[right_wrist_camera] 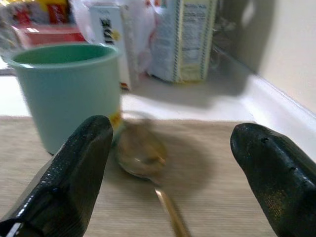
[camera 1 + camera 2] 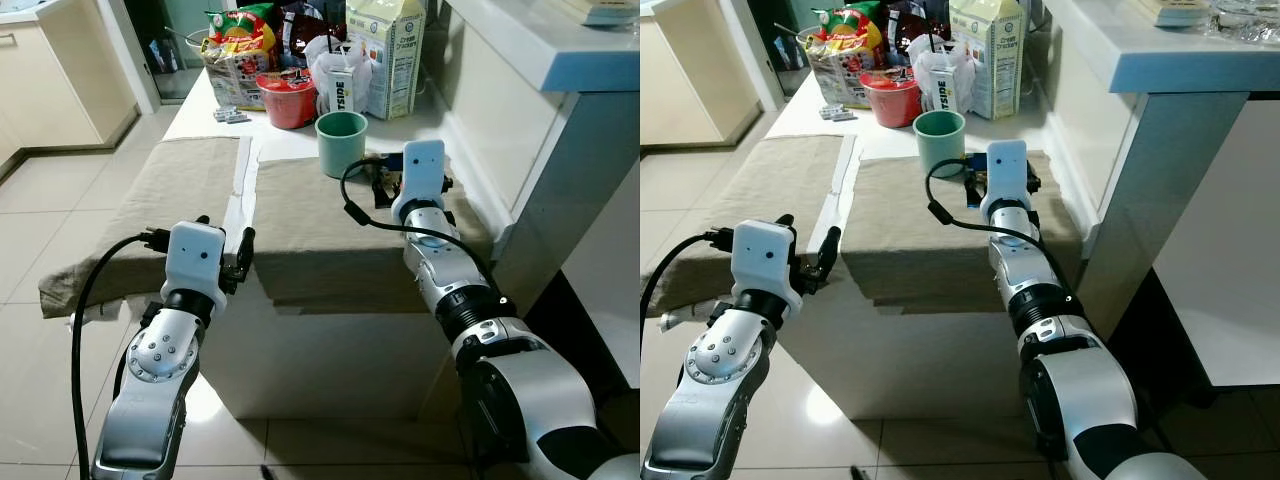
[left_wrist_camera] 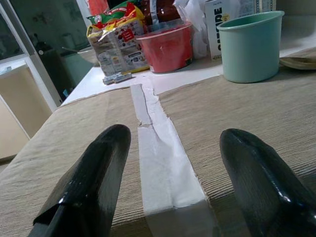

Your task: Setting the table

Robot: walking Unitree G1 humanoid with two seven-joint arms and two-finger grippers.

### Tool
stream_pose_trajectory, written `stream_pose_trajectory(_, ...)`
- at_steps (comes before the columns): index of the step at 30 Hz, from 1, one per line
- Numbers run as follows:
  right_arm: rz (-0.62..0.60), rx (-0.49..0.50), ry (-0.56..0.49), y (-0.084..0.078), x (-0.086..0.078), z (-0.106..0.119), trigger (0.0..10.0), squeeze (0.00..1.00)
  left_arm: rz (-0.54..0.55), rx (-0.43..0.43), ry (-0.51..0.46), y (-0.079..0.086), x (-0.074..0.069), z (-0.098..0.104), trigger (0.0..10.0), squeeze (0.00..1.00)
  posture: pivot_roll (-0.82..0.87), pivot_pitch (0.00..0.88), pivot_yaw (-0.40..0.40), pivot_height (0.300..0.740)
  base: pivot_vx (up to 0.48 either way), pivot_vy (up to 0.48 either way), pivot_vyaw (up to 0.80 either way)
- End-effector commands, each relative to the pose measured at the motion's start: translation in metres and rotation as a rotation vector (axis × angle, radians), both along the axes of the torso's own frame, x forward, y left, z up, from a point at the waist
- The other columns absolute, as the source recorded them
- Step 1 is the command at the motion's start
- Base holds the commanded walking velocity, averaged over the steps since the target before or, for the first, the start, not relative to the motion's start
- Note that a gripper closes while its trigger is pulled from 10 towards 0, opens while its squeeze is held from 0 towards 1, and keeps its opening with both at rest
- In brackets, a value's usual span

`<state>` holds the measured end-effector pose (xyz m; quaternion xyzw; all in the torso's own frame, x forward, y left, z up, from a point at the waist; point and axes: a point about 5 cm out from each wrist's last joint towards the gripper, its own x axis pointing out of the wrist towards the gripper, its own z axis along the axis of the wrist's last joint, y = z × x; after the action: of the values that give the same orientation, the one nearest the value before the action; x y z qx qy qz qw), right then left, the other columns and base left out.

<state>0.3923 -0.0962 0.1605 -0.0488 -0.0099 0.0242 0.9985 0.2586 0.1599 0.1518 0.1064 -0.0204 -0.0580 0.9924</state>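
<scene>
A golden spoon [image 1: 145, 160] lies on the right beige placemat [image 2: 330, 235], its bowl just beside the base of a green cup [image 2: 341, 143] that stands upright at the mat's far edge. The right gripper [image 1: 173, 168] hovers low over the spoon, fingers spread wide, holding nothing. The left gripper [image 3: 173, 163] is near the table's [image 2: 205, 100] front edge, also wide and empty, over the white strip between the two placemats. Behind the cup stand a red bowl [image 2: 287, 97], a milk carton [image 2: 386, 55] and snack bags [image 2: 240, 50].
</scene>
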Motion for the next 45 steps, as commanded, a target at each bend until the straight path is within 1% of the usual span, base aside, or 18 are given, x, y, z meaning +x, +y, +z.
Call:
stream_pose_trajectory(1, 0.022, 0.001, -0.032, 0.005, 0.003, 0.01, 10.0, 0.0, 0.003, 0.011, 0.005, 0.0, -0.002, 0.0, 10.0, 0.0, -0.03, 0.0, 0.097, 0.74, 0.0, 0.0, 0.0)
stream_pose_trajectory(5, 0.005, 0.001, 0.014, 0.002, 0.003, 0.003, 10.0, 0.0, 0.002, 0.01, 0.006, 0.0, -0.002, 0.0, 10.0, 0.0, -0.03, 0.0, 0.097, 0.74, 0.0, 0.0, 0.0)
stream_pose_trajectory(9, -0.001, 0.015, 0.036, 0.001, 0.003, -0.001, 10.0, 0.0, 0.002, 0.009, 0.007, -0.001, -0.002, 0.0, 10.0, 0.0, -0.03, 0.001, 0.096, 0.74, 0.0, 0.0, 0.0)
stream_pose_trajectory(10, -0.013, 0.021, 0.065, -0.001, 0.003, -0.006, 10.0, 0.0, 0.002, 0.009, 0.008, -0.001, -0.002, 0.0, 10.0, 0.0, -0.03, 0.001, 0.096, 0.74, 0.0, 0.0, 0.0)
stream_pose_trajectory(11, -0.013, 0.021, 0.065, -0.001, 0.003, -0.006, 10.0, 0.0, 0.002, 0.009, 0.008, -0.001, -0.002, 0.0, 10.0, 0.0, -0.03, 0.001, 0.096, 0.74, 0.0, 0.0, 0.0)
stream_pose_trajectory(13, -0.029, 0.023, 0.104, -0.003, 0.002, -0.012, 10.0, 0.0, 0.002, 0.01, 0.008, -0.001, -0.002, -0.001, 10.0, 0.0, -0.03, 0.001, 0.096, 0.74, 0.0, 0.0, 0.0)
stream_pose_trajectory(14, -0.035, 0.012, 0.13, -0.003, 0.001, -0.016, 10.0, 0.0, 0.003, 0.01, 0.009, -0.001, -0.002, -0.001, 10.0, 0.0, -0.03, 0.001, 0.096, 0.74, 0.0, 0.0, 0.0)
stream_pose_trajectory(19, -0.046, 0.003, 0.156, -0.004, 0.0, -0.021, 10.0, 0.0, 0.003, 0.01, 0.009, -0.001, -0.003, -0.001, 10.0, 0.0, -0.03, 0.005, 0.096, 0.74, 0.0, 0.0, 0.0)
stream_pose_trajectory(24, -0.045, 0.009, 0.206, -0.004, -0.002, -0.028, 10.0, 0.0, 0.002, 0.011, 0.01, -0.001, -0.003, -0.001, 10.0, 0.0, -0.03, 0.007, 0.097, 0.74, 0.0, 0.0, 0.0)
stream_pose_trajectory(27, -0.04, 0.021, 0.267, -0.004, -0.004, -0.037, 10.0, 0.0, 0.001, 0.012, 0.011, -0.001, -0.004, -0.001, 10.0, 0.0, -0.03, 0.009, 0.098, 0.74, 0.0, 0.0, 0.0)
stream_pose_trajectory(28, -0.04, 0.021, 0.267, -0.004, -0.004, -0.037, 10.0, 0.0, 0.001, 0.012, 0.011, -0.001, -0.004, -0.001, 10.0, 0.0, -0.03, 0.009, 0.098, 0.74, 0.0, 0.0, 0.0)
stream_pose_trajectory(31, -0.04, 0.034, 0.317, -0.004, -0.006, -0.044, 10.0, 0.0, 0.001, 0.013, 0.013, -0.001, -0.004, -0.001, 10.0, 0.0, -0.03, 0.011, 0.099, 0.74, 0.0, 0.0, 0.0)
stream_pose_trajectory(38, -0.048, 0.01, 0.334, -0.005, -0.008, -0.048, 10.0, 0.0, -0.001, 0.012, 0.015, -0.001, -0.004, -0.001, 10.0, 0.0, -0.03, 0.013, 0.101, 0.74, 0.0, 0.0, 0.0)
stream_pose_trajectory(45, -0.027, 0.006, 0.379, -0.003, -0.012, -0.057, 10.0, 0.0, -0.003, 0.013, 0.017, -0.001, -0.004, -0.001, 10.0, 0.0, -0.03, 0.016, 0.103, 0.74, 0.0, 0.0, 0.0)
